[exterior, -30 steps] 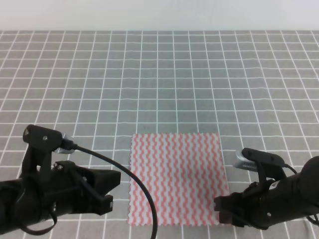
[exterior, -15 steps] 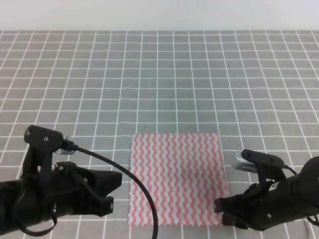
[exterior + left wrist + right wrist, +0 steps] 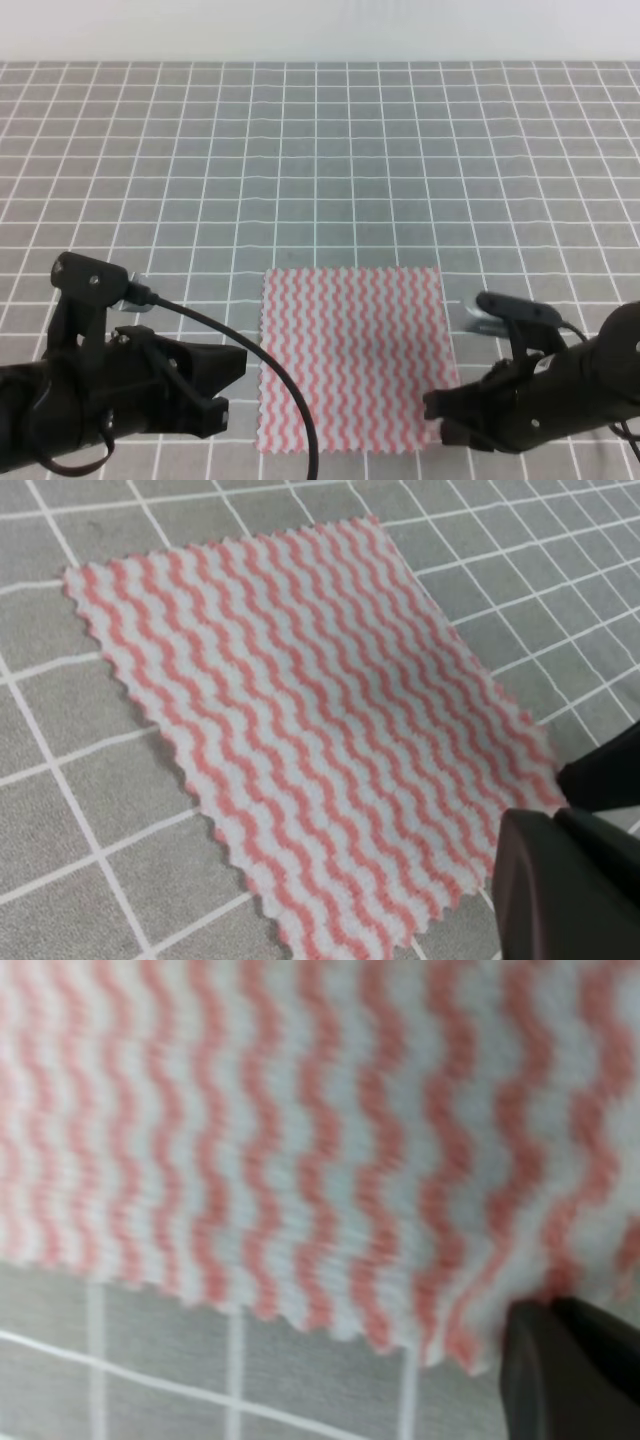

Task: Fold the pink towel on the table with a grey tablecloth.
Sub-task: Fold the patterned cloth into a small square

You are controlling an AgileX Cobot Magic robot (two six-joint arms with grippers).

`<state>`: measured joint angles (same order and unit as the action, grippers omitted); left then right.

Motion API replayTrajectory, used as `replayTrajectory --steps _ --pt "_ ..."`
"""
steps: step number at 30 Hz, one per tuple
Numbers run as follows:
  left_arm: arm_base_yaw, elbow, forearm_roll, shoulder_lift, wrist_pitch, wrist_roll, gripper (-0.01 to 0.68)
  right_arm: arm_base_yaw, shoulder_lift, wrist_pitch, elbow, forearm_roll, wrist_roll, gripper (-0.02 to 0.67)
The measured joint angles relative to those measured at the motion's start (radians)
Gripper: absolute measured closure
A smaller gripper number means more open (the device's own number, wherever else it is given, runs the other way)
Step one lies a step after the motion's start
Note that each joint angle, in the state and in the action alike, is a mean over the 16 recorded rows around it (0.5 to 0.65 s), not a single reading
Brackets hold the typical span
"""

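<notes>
The pink towel lies flat and unfolded on the table with a grey tablecloth, near its front edge. My left gripper hovers just left of the towel's near left side, apart from it. In the left wrist view the towel fills the middle and one dark finger shows at the bottom right. My right gripper is at the towel's near right corner. The right wrist view is blurred: the towel's zigzag edge is very close, and a dark finger touches its corner. Neither gripper's opening shows clearly.
The gridded cloth stretches far back to a white wall. A black cable runs from the left arm across the towel's near left corner. A silver part of the right arm sits just right of the towel.
The right gripper has crept left and slightly forward, onto the towel's near right corner. The left arm has barely shifted. The towel lies as before.
</notes>
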<state>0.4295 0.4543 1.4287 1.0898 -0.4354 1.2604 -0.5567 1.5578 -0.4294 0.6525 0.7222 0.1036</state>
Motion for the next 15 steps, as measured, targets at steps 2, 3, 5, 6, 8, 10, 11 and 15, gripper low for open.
replayTrajectory --steps 2,3,5,6,8,10,11,15 --pt "0.000 0.000 0.000 0.000 -0.001 0.003 0.675 0.000 -0.004 -0.003 0.005 -0.003 0.000 0.601" --pt "0.000 0.000 0.000 0.000 -0.001 0.004 0.675 0.000 -0.006 -0.005 0.008 -0.004 0.000 0.588" --pt "0.000 0.000 0.000 -0.001 -0.003 0.008 0.675 0.000 -0.009 -0.007 0.013 -0.007 0.000 0.556" --pt "0.000 0.000 0.001 -0.001 -0.004 0.009 0.675 0.000 -0.011 -0.007 0.015 -0.009 0.000 0.540" --pt "0.000 0.000 0.000 -0.001 -0.003 0.012 0.675 0.000 -0.010 -0.006 0.018 -0.011 0.000 0.506" --pt "0.000 0.000 0.001 -0.001 -0.002 0.015 0.675 0.000 -0.011 -0.005 0.019 -0.014 0.000 0.473" --pt "0.000 0.000 0.001 -0.001 -0.002 0.016 0.675 0.000 -0.011 -0.005 0.019 -0.016 0.000 0.456" --pt "0.000 0.000 0.001 -0.001 -0.002 0.020 0.675 0.000 -0.009 -0.001 0.019 -0.024 0.000 0.409"
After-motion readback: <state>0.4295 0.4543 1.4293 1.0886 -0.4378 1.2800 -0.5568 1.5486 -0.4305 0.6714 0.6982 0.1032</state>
